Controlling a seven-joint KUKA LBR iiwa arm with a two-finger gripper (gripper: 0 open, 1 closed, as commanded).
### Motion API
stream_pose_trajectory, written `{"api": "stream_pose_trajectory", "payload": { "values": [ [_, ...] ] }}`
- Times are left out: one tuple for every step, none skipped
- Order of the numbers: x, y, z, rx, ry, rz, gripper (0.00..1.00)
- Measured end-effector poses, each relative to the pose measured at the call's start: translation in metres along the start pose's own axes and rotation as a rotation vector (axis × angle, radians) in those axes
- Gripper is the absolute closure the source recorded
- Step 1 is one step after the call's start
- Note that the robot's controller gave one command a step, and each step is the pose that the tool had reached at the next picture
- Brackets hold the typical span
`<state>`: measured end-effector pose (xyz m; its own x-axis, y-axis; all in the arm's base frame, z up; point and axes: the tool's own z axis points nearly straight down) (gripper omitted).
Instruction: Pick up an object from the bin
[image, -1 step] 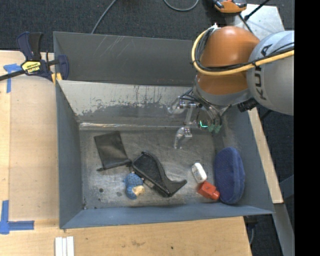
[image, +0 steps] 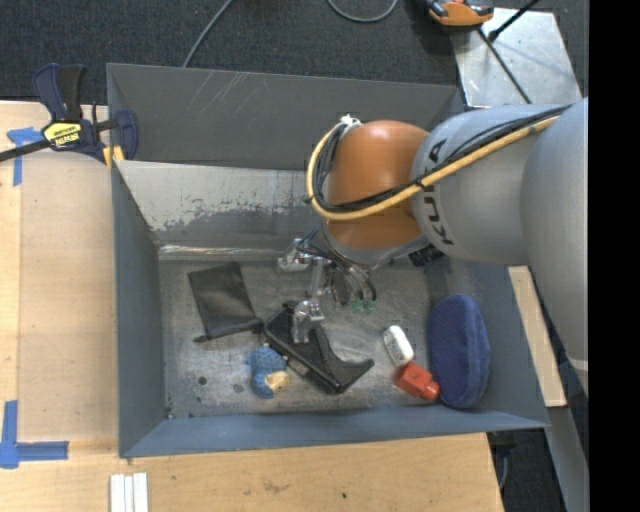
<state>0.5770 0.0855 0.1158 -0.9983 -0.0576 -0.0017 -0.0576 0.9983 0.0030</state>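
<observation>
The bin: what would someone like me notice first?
The big grey arm with its orange dome comes in from the right, its hand low over a black angled piece mid-floor. Next, the dark-blue oval pouch against the right wall, beside a small red-and-white thing.

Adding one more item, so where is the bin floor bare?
Front-left corner, bordered by the dark grey flat cloth, the small blue-and-yellow toy and the wall of the grey metal bin. Crowded centre-right: hand, black angled plastic piece, white-and-red small item, blue oval pad.

Case right, pouch left.
</observation>
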Motion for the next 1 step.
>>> {"api": "stream_pose_trajectory", "payload": {
  "values": [
    [-0.0027,0.0003,-0.0005,-0.001,-0.009,0.028,0.00]
  ]
}}
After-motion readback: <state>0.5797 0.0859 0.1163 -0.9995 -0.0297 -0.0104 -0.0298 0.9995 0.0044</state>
